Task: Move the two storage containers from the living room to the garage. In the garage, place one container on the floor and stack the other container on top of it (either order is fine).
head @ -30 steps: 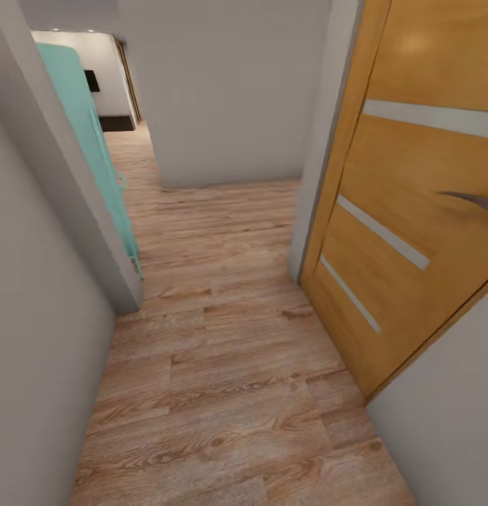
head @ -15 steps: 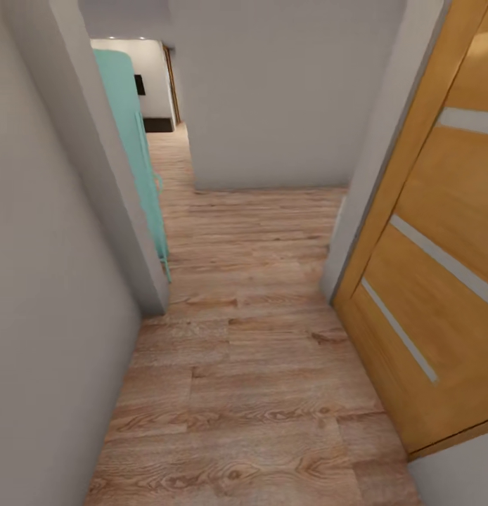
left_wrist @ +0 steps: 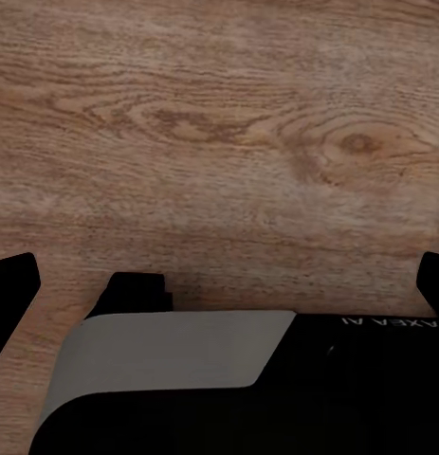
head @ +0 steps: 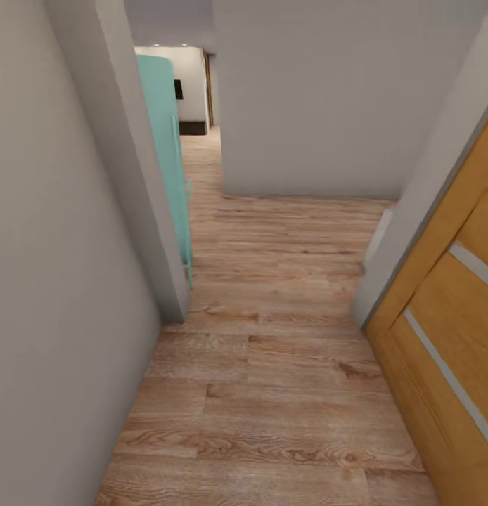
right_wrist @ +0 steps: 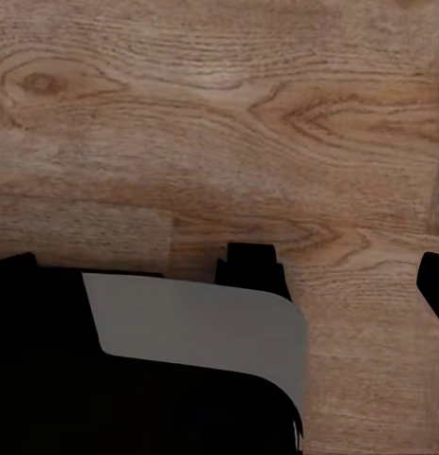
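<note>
Head view puts me in a hallway: wood floor (head: 272, 393) runs to 12 o'clock, teal door (head: 167, 154) at 11. No containers here; both my grippers hang wide, empty, over planks

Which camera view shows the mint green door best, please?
The head view shows it best: the mint green door stands open at the left of the corridor, behind the grey wall corner, seen nearly edge-on. The two wrist views look down at the wood plank floor and give nothing of the door.
</note>
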